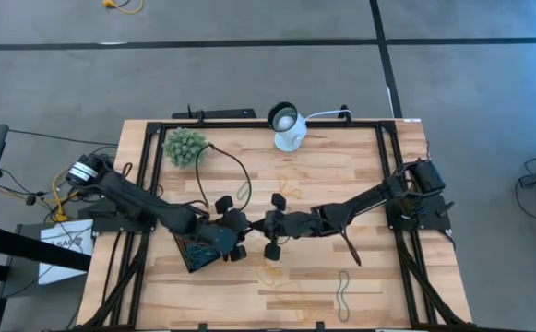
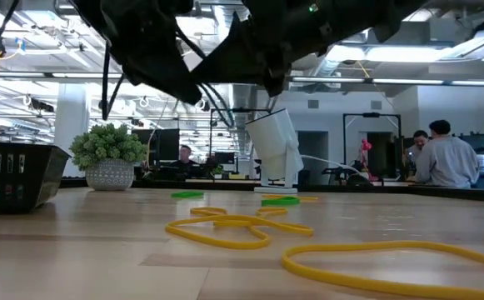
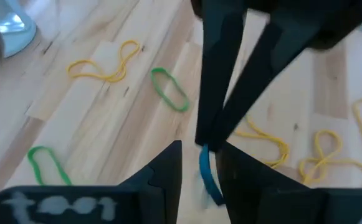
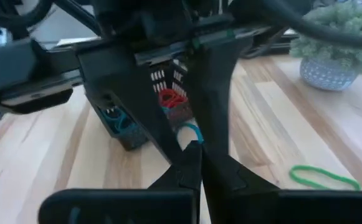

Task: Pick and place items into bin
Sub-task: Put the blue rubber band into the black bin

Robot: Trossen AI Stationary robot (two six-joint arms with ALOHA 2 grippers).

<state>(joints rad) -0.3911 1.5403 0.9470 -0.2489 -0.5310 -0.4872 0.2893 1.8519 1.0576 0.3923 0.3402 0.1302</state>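
At the table's middle, my right gripper (image 4: 196,148) is shut on a blue band (image 3: 209,180), one of the items. My left gripper (image 3: 202,150) is open; its fingers (image 3: 168,171) stand on either side of the right gripper's tips (image 3: 209,140) and the band, touching neither as far as I can see. In the high view the two grippers (image 1: 245,224) (image 1: 264,224) meet tip to tip. The black bin (image 1: 194,254) sits beside the left gripper, with red and blue bands inside (image 4: 168,99). Yellow (image 3: 106,65) and green (image 3: 168,90) bands lie flat on the boards. My right gripper pinches the blue band by its upper end (image 3: 203,152) between its two fingertips. The fingers come from the table's right side, slanting down. The band hangs below the tips in a slack loop; its lower end is blurred.
A fuzzy green plant ball (image 1: 184,146) and a white round lamp (image 1: 289,129) stand at the far edge. More loops lie near the front: yellow ones (image 2: 225,225) and a grey one (image 1: 343,293). People stand in the room beyond the table (image 2: 446,158).
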